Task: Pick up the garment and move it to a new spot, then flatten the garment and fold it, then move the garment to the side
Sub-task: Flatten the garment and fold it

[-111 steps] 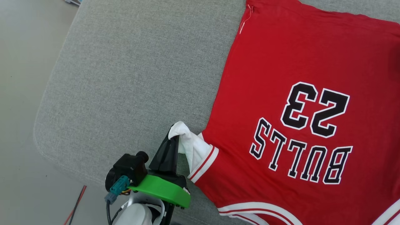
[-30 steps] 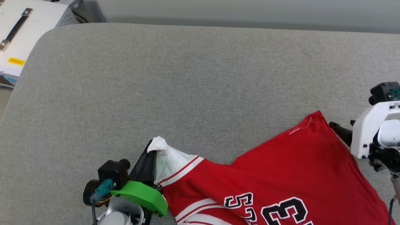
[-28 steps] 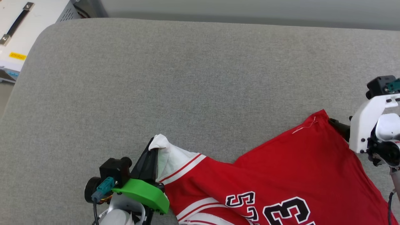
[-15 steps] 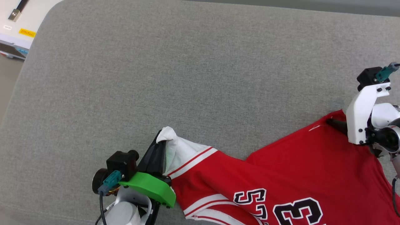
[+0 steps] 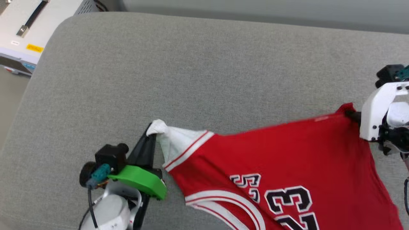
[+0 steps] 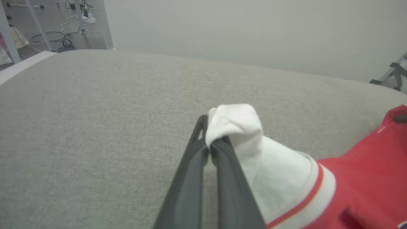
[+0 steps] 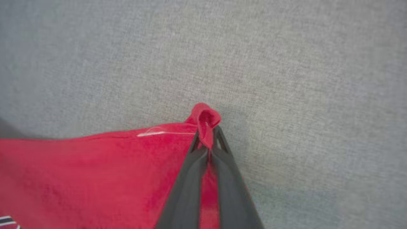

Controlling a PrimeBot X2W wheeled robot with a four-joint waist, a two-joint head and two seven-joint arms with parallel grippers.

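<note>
Since a moment ago, the right gripper has pinched shut on the red corner of the garment. Before, its fingers stood open at that corner. The top edge of the cloth had a dip and a fold before. Now it runs almost straight from one gripper to the other.

I see the garment over the near right part of the grey cushion. It is a red shirt, and its black and white numbers sit near the cushion's near edge. The far half of the cushion is bare grey cloth.

The left gripper is over the near middle of the cushion. Its two dark fingers are pressed tight together on the white sleeve. In the left wrist view a little white lump of sleeve pokes out past the fingertips. A red stripe runs around the sleeve where it meets the red body.

The right gripper is over the right side of the cushion. In the right wrist view its fingers are closed, with a small curl of red cloth sticking up between the tips. The cushion looks a bit darker under that corner, like a shadow. I cannot tell how much of the shirt is lying on the cushion.

A green guard sits on my left wrist. A white box stands past the cushion's far left corner.
</note>
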